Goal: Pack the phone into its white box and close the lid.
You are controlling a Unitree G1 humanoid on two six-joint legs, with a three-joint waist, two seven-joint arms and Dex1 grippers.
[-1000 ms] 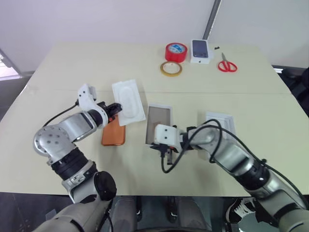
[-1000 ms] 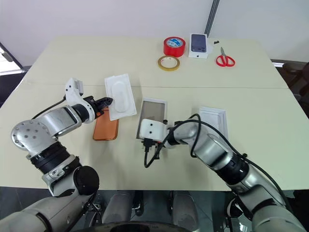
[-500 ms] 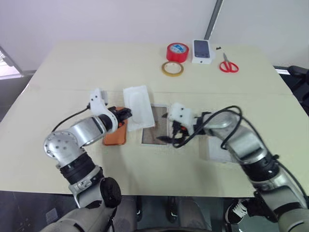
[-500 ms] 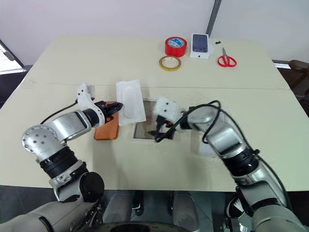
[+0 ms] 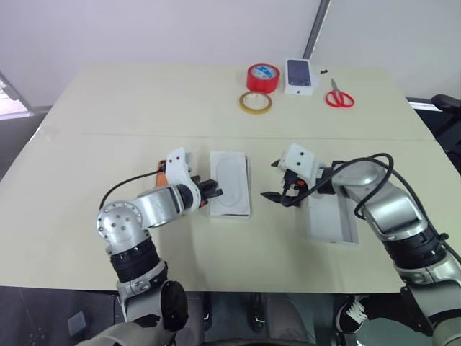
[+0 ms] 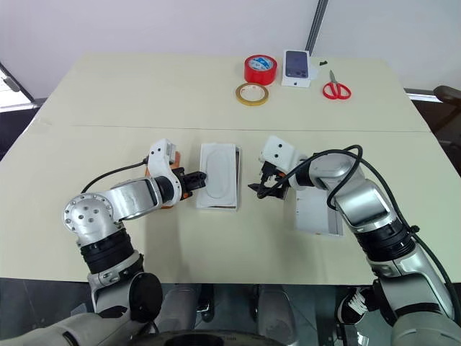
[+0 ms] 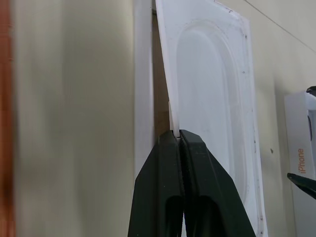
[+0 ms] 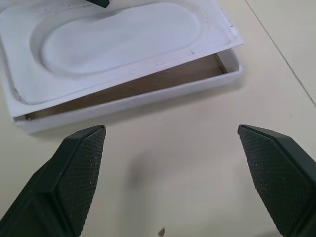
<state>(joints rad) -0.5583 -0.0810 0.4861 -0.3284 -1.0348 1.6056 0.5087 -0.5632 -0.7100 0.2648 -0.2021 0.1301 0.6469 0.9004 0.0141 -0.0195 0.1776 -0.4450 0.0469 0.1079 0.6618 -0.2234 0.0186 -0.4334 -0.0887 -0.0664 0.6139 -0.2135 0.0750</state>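
Thin moulded insert (image 6: 218,175), oval recess, over white box (image 8: 148,94).

The cream worktop (image 5: 86,108) carries the white box (image 5: 230,193) just ahead of the left pincer (image 5: 214,192), and the lid (image 5: 330,220) beside the right pincer (image 5: 276,180). Far beyond both lie red tape (image 5: 263,77), a yellowish tape ring (image 5: 256,102), scissors (image 5: 338,96) and a small box (image 5: 300,76).

A plain office or lab room: a wide cream surface (image 5: 108,101) carrying red-handled scissors (image 5: 338,97) and tape rolls (image 5: 262,77), against bare white walls.
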